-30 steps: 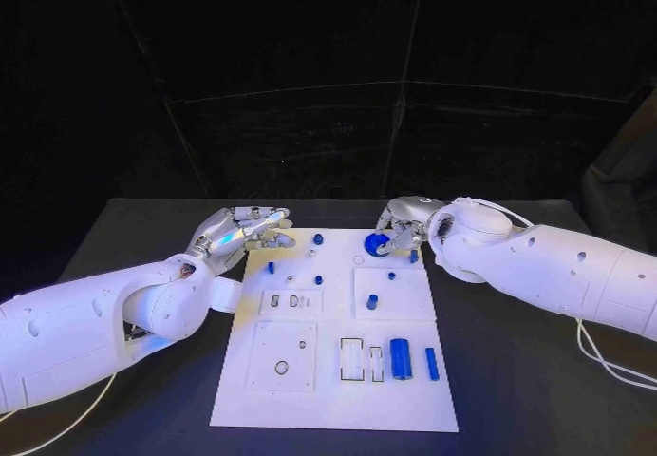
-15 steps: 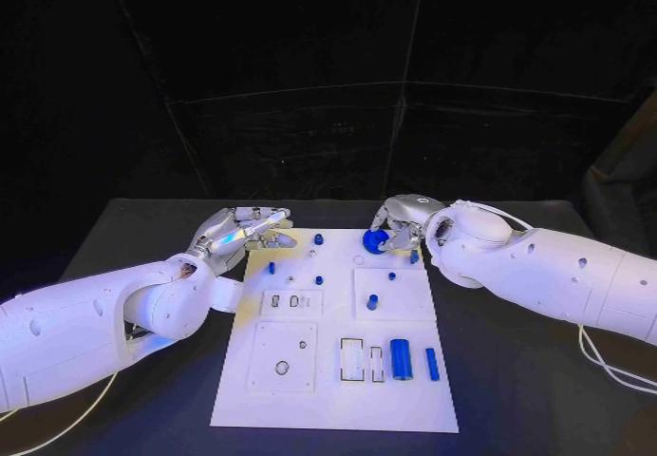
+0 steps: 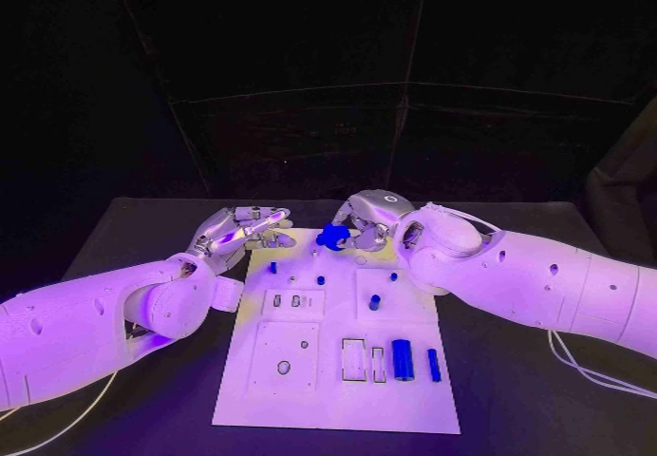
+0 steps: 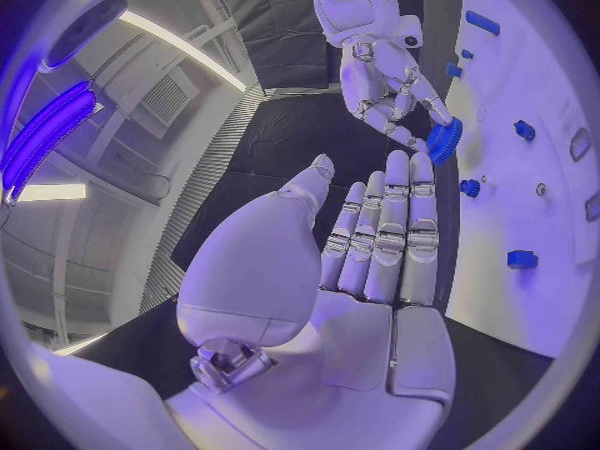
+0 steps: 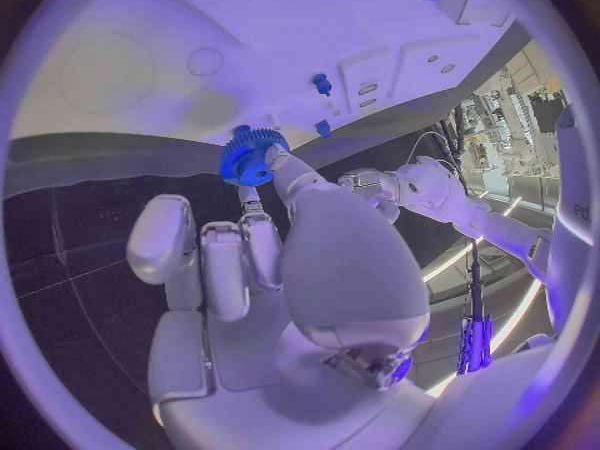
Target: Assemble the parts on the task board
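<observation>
The white task board lies in the middle of the black table. My right hand pinches a blue gear above the board's far edge; the same gear sits at its fingertips in the right wrist view and shows as the gear in the left wrist view. My left hand hovers at the board's far left corner, fingers straight and together, holding nothing. Small blue pegs stand on the far part of the board. Two blue cylinders lie near its right side.
Raised white square plates with slots and holes sit on the board's left and middle. Black table surface lies open on both sides of the board. A white cable trails under my right arm.
My right hand has carried the blue gear leftward along the board's far edge, toward my left hand. The left hand has stayed in place.
</observation>
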Controlling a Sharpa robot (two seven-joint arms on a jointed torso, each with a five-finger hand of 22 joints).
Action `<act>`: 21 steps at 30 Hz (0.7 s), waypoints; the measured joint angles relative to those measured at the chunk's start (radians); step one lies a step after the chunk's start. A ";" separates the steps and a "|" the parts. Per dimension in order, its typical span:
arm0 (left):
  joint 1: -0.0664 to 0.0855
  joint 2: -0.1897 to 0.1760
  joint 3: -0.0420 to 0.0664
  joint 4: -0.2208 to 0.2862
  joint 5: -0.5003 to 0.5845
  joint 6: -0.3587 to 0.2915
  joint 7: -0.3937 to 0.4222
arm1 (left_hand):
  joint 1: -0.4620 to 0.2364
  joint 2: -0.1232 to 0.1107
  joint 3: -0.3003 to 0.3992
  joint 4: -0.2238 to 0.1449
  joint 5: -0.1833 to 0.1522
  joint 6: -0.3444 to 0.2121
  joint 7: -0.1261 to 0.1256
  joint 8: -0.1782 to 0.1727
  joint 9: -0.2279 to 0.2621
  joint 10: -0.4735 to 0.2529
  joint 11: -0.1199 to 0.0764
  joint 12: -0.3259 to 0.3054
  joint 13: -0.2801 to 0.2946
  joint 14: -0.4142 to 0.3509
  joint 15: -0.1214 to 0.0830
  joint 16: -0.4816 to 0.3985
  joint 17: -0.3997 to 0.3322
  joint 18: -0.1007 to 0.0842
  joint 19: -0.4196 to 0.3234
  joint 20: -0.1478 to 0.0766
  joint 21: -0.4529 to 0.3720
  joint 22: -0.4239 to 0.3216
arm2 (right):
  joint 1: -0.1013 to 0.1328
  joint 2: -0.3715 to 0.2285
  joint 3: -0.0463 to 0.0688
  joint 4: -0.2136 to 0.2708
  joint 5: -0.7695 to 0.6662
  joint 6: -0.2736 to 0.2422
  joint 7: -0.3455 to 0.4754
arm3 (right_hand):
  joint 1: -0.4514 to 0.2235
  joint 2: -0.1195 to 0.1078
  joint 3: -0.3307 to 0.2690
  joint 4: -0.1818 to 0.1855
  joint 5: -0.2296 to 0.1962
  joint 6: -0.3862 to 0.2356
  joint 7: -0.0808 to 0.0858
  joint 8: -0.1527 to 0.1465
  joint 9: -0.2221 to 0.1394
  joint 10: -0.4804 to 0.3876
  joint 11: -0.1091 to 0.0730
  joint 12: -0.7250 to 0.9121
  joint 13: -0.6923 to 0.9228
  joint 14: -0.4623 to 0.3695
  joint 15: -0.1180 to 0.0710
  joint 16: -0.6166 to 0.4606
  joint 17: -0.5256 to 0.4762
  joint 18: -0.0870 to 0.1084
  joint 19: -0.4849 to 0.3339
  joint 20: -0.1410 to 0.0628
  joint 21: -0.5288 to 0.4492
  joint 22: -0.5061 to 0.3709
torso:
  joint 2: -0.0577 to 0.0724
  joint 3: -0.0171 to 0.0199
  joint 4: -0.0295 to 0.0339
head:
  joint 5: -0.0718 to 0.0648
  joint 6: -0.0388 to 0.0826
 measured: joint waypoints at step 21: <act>0.000 0.015 0.000 -0.009 0.000 0.000 0.000 | 0.004 0.004 0.004 -0.004 0.000 0.000 0.000 0.000 0.000 0.000 0.000 0.000 0.000 0.000 0.000 0.000 0.001 0.000 0.000 0.000 0.000 -0.001 | -0.006 0.156 -0.009 -0.116 -0.067 0.065 -0.042 | -0.029 -0.013 0.009 0.004 0.006 0.012 0.003 -0.015 0.000 -0.004 0.004 0.000 0.000 0.000 0.000 0.000 0.000 0.000 0.004 0.004 0.006 0.019 | 0.002 0.0012 -0.0011 | 0.007 -0.008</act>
